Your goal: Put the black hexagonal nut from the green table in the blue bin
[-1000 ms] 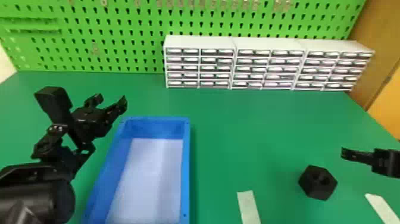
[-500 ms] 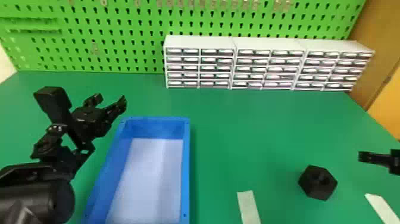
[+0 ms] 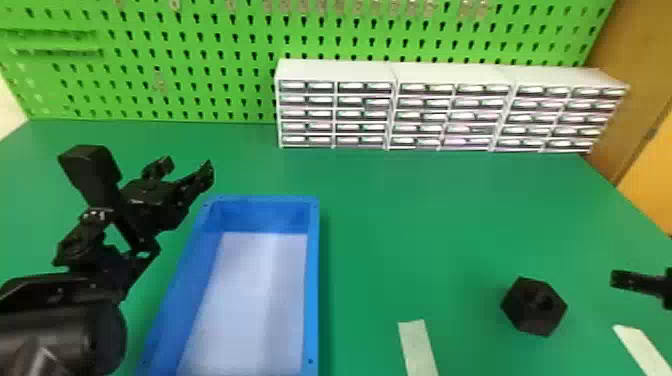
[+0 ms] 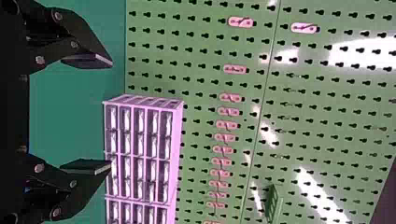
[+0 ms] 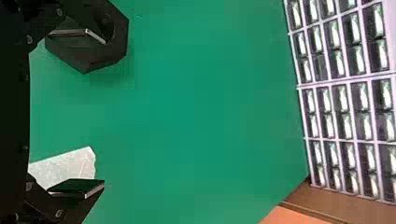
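There is room for a hand to go over the green table (image 3: 400, 225) between the blue bin (image 3: 312, 280) and the black hexagonal nut (image 3: 534, 306), with just a flat white strip (image 3: 417, 345) lying low there. The bin is open on top, but its sides stick up, and the left gripper (image 3: 187, 165) is in the way near its far left corner. The right gripper (image 3: 640, 282) takes up room to the right of the nut, and the white drawers (image 3: 335, 115) and tall green board (image 3: 200, 50) block the back.
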Robot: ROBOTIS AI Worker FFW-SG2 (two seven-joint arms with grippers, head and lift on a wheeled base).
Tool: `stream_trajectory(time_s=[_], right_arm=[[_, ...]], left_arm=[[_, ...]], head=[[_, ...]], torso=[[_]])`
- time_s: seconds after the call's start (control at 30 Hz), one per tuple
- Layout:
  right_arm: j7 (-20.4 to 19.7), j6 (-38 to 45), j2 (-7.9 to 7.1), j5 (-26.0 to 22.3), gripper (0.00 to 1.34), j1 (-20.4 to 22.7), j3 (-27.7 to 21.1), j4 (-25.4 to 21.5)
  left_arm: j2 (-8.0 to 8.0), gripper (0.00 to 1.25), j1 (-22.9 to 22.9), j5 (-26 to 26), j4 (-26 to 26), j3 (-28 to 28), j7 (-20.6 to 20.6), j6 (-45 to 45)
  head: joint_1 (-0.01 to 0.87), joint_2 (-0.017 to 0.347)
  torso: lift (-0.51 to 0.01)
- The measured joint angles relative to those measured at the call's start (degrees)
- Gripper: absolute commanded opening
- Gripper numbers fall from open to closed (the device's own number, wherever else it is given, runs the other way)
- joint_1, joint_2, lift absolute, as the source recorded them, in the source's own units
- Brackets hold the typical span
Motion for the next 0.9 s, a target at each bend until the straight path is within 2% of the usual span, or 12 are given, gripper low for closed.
stream_trajectory(time_s=[0.43,0.9], right_arm=[[0.04,-0.1,1.76,0.43,1.11,0.2,-1.7,2.13],[0.05,-4.44,3.31,1.85,1.11,-2.03,0.22,7.5]], left_arm=[[-0.01,0.76,-0.28,-0.09,0.05,-0.34,0.0,0.0],[-0.03,0.76,-0.5,-0.09,0.09,-0.48,0.0,0.0]], head=[[0.691,0.009],[0.691,0.009]], torso=[[-0.097],[-0.097]])
